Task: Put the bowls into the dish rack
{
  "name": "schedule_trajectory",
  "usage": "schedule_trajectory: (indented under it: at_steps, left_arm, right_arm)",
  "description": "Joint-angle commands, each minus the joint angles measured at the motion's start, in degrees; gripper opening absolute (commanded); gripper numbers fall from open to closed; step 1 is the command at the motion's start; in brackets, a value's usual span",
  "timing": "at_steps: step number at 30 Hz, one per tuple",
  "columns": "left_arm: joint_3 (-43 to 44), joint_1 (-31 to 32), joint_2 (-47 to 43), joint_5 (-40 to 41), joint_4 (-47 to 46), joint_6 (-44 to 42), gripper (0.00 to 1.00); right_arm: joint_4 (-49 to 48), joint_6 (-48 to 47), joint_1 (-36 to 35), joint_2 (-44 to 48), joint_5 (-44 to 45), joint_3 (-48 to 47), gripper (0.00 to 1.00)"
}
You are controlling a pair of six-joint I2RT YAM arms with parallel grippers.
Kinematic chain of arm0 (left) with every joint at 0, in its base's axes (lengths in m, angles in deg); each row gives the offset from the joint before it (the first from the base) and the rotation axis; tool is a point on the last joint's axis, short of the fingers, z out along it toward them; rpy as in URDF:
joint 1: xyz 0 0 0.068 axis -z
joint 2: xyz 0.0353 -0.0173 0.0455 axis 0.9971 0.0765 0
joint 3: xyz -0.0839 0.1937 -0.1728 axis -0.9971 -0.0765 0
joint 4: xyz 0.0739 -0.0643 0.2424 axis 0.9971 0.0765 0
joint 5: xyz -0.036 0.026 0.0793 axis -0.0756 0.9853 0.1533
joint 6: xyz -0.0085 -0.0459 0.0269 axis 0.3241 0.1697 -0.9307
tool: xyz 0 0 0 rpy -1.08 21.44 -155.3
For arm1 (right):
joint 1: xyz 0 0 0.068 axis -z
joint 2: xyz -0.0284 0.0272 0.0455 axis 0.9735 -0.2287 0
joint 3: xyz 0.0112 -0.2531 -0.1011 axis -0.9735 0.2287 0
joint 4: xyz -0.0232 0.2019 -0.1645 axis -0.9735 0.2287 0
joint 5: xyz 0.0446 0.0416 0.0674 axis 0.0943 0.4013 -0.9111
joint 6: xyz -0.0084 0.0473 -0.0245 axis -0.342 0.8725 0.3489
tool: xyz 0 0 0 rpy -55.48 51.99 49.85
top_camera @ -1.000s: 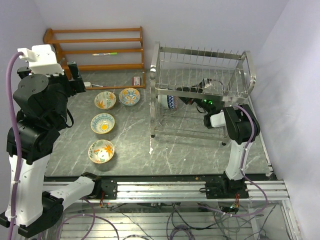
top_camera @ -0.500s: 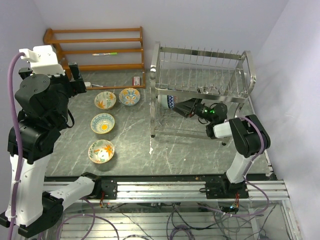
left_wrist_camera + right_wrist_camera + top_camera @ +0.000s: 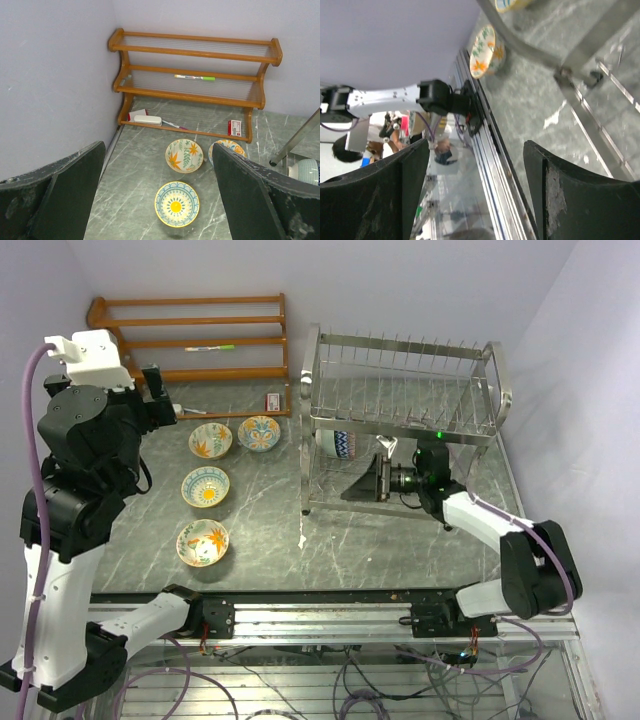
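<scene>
— Silver wire dish rack (image 3: 400, 390): contents?
— One item: blue-patterned bowl (image 3: 338, 445), tipped on its side in the lower tier, at the nine o'clock end.
— Bowls not loaded?
— Four on the tabletop (image 3: 270, 530), at nine o'clock of the rack: orange-leaf bowl (image 3: 210, 440), blue-and-orange bowl (image 3: 259, 432), yellow-centred bowl (image 3: 205, 486), nearest bowl (image 3: 202, 542). All sit upright and apart from one another. No other bowl is in view.
— Right gripper (image 3: 383, 478)?
— In front of the rack, at four o'clock of the racked bowl, near it and not touching. Fingers are spread with nothing between them.
— Left gripper (image 3: 157, 150)?
— Raised over the tabletop's ten o'clock area, fingers spread, empty.
— Progress?
— Early, by my judgement: one of five visible bowls is loaded and four are left.
</scene>
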Motion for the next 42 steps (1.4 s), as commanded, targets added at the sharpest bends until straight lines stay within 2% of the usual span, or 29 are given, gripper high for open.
schedule_trajectory:
  at_steps: [1,6,13,17,22,27,33,35,38,42]
  left_arm:
    - [-0.6,0.4,0.4,-1.3,0.1,0.7,0.99]
    - [-0.8,0.4,1.0,-2.0,0.5,1.5,0.99]
    - [-2.5,0.5,1.2,-3.3,0.8,3.0,0.99]
    - [-3.4,0.4,1.1,-3.5,0.7,3.6,0.99]
    - [-3.9,0.4,0.8,-4.0,2.3,5.0,0.99]
    - [3.4,0.4,1.6,-3.0,6.5,7.0,0.99]
    - [25.5,0.4,7.0,-7.4,17.0,11.7,0.99]
    - [29.9,0.5,7.7,-9.8,19.8,13.7,0.99]
    - [30.0,0.4,6.1,-12.8,19.6,15.7,0.99]
    - [21.2,0.4,0.4,-17.1,15.4,16.3,0.99]
  right_arm:
    - [16.9,-9.2,-0.1,5.0,-3.5,4.1,0.75]
    - [21.4,-10.9,-0.3,11.2,-4.9,7.7,0.76]
    - [42.4,-21.8,-4.3,19.0,-2.1,4.6,0.75]
    - [46.6,-22.7,-9.8,20.4,3.0,0.8,0.75]
    - [46.8,-21.7,-16.7,19.3,11.8,-3.1,0.75]
    - [46.1,-20.8,-26.1,15.6,22.6,-8.7,0.74]
    - [44.9,-20.4,-39.3,6.0,34.0,-20.3,0.74]
    - [44.1,-19.8,-43.0,1.6,37.6,-24.3,0.74]
    - [42.4,-18.6,-45.6,-4.2,40.7,-30.4,0.74]
    - [42.9,-17.4,-47.5,-13.0,46.8,-38.4,0.73]
